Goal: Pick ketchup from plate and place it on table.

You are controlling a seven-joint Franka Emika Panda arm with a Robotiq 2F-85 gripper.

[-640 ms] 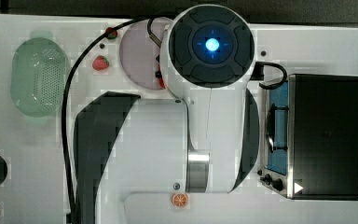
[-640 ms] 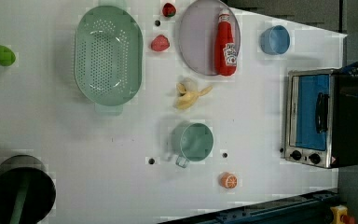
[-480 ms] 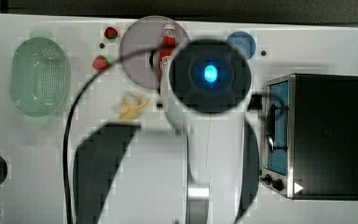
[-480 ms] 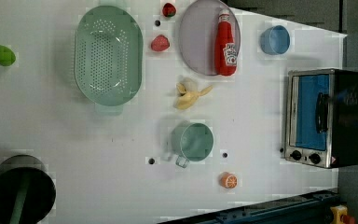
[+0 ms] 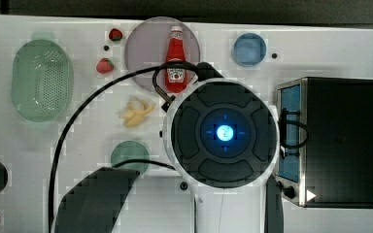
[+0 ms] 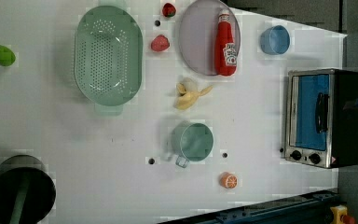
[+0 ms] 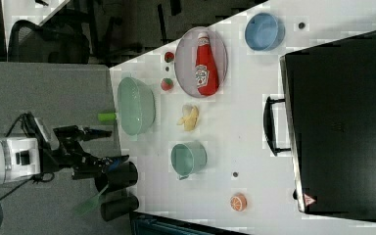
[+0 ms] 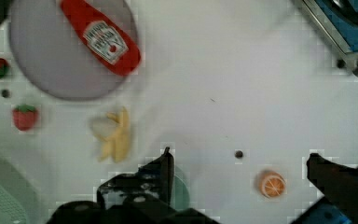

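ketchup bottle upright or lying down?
Lying down. The ketchup bottle rests flat on the plate, its full side and label facing up in the left view, with its white cap pointing toward the table edge.

This looks like a robotics lab staged as a toy kitchen. A white table [image 6: 98, 177] with small dark dots carries play food, a green perforated basket [image 6: 108, 55] and a toaster oven [image 6: 324, 116]. The right view shows grey floor, an office chair [image 7: 44, 41] beyond the table's far edge, and the robot arm with its gripper.
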